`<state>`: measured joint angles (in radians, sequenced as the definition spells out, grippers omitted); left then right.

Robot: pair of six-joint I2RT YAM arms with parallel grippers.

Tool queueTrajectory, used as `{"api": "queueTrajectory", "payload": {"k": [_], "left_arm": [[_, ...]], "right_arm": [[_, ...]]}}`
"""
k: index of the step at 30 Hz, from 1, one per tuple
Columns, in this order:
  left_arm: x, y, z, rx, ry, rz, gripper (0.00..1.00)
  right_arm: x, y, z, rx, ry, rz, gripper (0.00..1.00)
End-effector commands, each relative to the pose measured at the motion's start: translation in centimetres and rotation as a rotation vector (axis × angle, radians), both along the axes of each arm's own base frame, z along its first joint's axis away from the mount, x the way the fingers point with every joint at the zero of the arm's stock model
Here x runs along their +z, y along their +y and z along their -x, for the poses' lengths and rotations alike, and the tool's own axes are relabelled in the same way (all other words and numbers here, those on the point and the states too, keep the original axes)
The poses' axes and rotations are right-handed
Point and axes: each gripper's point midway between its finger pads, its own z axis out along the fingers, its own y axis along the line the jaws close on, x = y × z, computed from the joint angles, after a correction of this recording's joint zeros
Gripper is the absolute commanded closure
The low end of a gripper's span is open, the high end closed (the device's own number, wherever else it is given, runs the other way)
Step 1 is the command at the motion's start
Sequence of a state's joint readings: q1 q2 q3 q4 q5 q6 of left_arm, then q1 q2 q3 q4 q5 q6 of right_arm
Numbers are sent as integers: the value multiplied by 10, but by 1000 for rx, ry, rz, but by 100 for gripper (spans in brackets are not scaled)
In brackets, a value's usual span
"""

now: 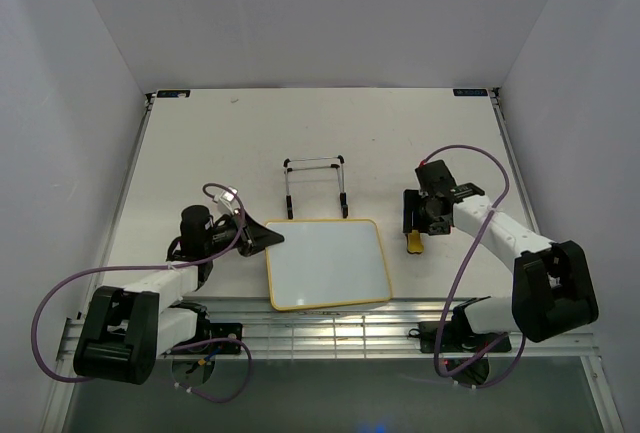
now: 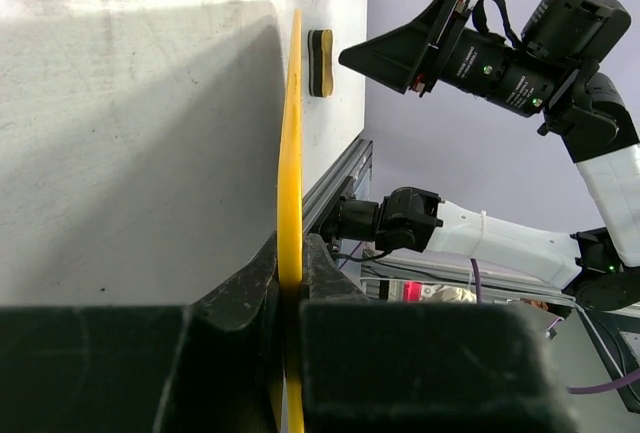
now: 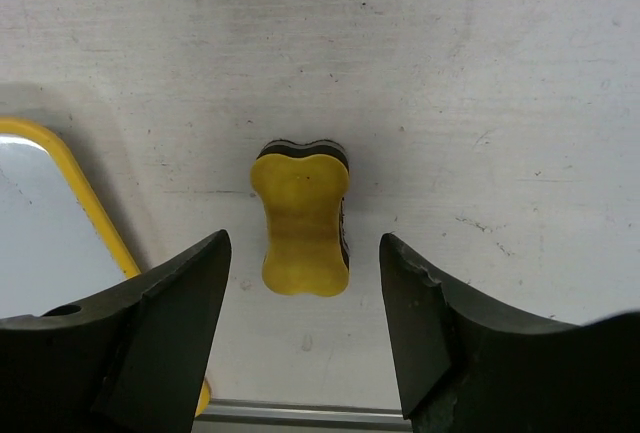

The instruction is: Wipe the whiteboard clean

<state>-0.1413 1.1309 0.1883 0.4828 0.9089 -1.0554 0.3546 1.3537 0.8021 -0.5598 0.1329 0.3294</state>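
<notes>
left gripper clamped on whiteboard, left edge. right gripper, fingers spread wide and empty, poised over eraser right of whiteboard. step judged: eraser just released; next, right gripper moves off.

Surface finishes, tabletop items.
Small rectangular whiteboard: smooth white face with a slight sheen; the thin yellow frame looks like smooth plastic. Yellow bone-shaped eraser block: matt, foam-like top over a black felt-like layer. White table: matt, scuffed, grey-smudged. Silver wire easel: thin metal rod. Fingers of the right gripper: matt black plastic, faintly grained.
</notes>
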Motion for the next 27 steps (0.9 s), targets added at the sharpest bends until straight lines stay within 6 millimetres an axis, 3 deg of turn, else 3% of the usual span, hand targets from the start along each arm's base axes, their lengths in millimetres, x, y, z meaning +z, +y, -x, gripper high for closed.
{"api": "queueTrajectory", "payload": {"k": [1, 9, 10, 16, 17, 19, 20, 23, 24, 25, 27], "left_arm": [[31, -5, -3, -36, -109, 57, 100], [56, -11, -25, -52, -143, 98, 100], [66, -12, -33, -59, -175, 104, 100], [82, -20, -64, -106, -192, 151, 100], [91, -22, -73, -109, -212, 163, 100], [91, -25, -89, -114, -187, 186, 100], [103, -27, -101, -119, -223, 198, 100], [99, -32, -127, -141, -218, 211, 100], [111, -33, -140, -152, -261, 218, 100], [104, -35, -148, -175, -257, 227, 100], [120, -36, -166, -193, -314, 253, 100]], "right_arm": [[17, -6, -2, 1, -40, 18, 32], [51, -5, -6, 4, -124, -10, 31], [53, -5, -5, 6, -126, -10, 31], [53, -7, -1, 11, -127, -9, 31], [52, -7, 0, 12, -125, -8, 31], [50, -7, 2, 17, -117, -10, 31], [50, -7, 2, 20, -116, -9, 30], [48, -6, 4, 20, -113, -12, 30], [49, -6, 4, 21, -118, -15, 30], [49, -6, 5, 23, -117, -19, 30], [47, -6, 7, 28, -115, -19, 30]]}}
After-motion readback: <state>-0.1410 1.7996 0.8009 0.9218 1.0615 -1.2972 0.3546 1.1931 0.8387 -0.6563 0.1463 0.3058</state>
